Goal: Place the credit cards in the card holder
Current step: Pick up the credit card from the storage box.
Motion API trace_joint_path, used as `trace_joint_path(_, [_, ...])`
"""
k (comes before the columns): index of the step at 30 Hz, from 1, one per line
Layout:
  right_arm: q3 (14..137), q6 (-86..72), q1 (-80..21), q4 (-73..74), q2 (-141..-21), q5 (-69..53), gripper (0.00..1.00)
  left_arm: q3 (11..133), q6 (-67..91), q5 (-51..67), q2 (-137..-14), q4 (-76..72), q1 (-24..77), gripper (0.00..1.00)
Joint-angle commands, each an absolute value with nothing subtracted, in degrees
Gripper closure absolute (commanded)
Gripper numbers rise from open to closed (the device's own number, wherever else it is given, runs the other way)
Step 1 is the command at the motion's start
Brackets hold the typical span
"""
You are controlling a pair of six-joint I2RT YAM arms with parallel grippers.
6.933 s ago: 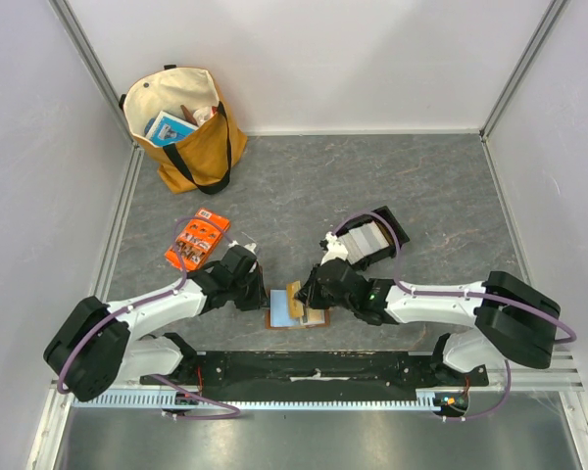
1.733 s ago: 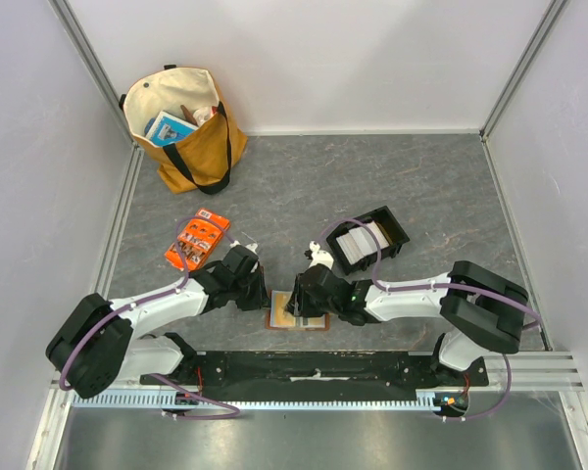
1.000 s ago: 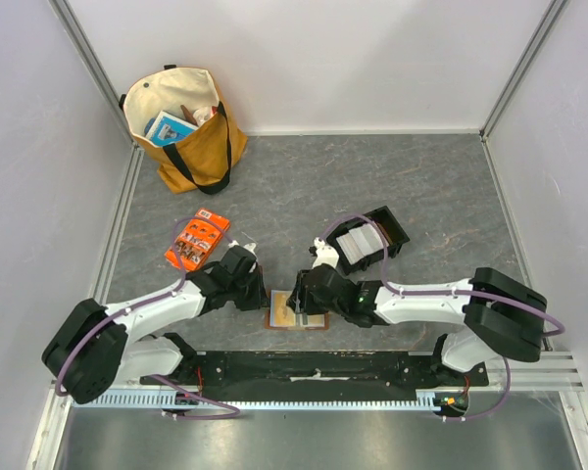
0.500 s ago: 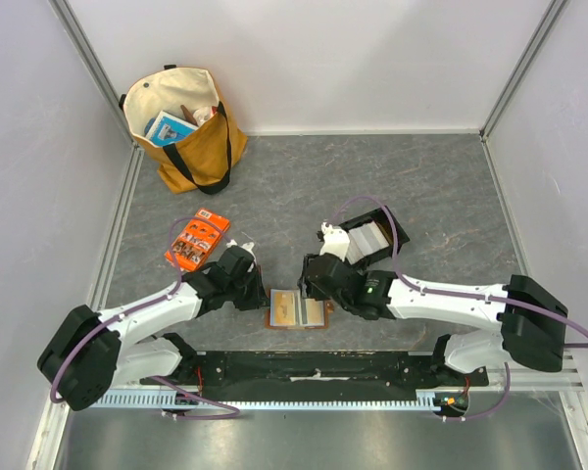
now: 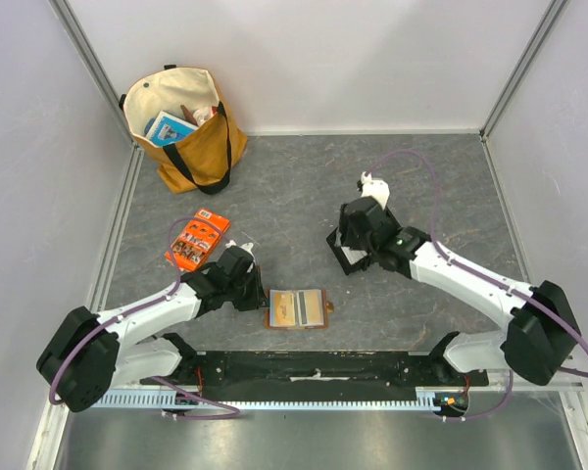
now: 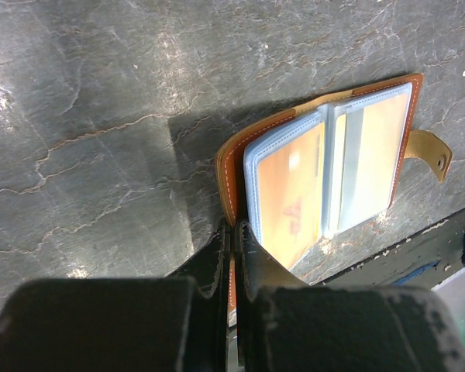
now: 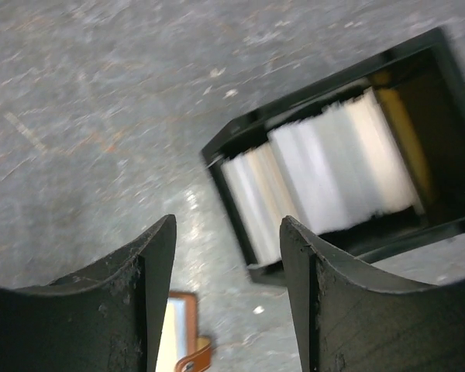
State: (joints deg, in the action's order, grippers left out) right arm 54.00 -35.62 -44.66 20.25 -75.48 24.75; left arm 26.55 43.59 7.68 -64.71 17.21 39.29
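Note:
The card holder (image 5: pixel 297 308) lies open and flat near the table's front edge, its clear sleeves up and its snap strap (image 6: pixel 432 153) at the right. My left gripper (image 5: pixel 256 295) is shut on the leather edge of the card holder (image 6: pixel 325 167), at its left side. The right gripper (image 5: pixel 347 243) hovers over the black tray (image 5: pixel 339 258), which the arm mostly hides from above. In the right wrist view the gripper (image 7: pixel 227 225) is open and empty. Beyond its fingers several white and pale credit cards (image 7: pixel 318 178) stand in the tray (image 7: pixel 232 209).
An orange printed packet (image 5: pixel 196 242) lies left of the left gripper. A tan tote bag (image 5: pixel 181 127) with items inside stands at the back left corner. White walls close in the grey stone-pattern table on three sides.
The right gripper has left the card holder and swung back and to the right over the tray, its jaws spreading wider. The left gripper and card holder have stayed put.

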Motion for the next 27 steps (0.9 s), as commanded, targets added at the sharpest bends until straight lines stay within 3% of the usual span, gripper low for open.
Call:
trace_joint_path(1, [57.2, -27.0, -37.0, 21.8, -78.7, 18.6, 0.37, 28.0, 44.7, 7.5, -64.2, 17.1, 39.3, 0.98])
trace_joint_path(8, [58.5, -22.0, -29.3, 20.8, -84.1, 15.5, 0.37, 28.2, 44.6, 7.6, -64.5, 17.1, 39.3, 0.98])
trace_joint_path(27, [57.2, -18.0, -19.9, 14.4, -92.2, 7.1, 0.33, 28.7, 43.7, 7.7, -66.5, 16.8, 39.3, 0.98])
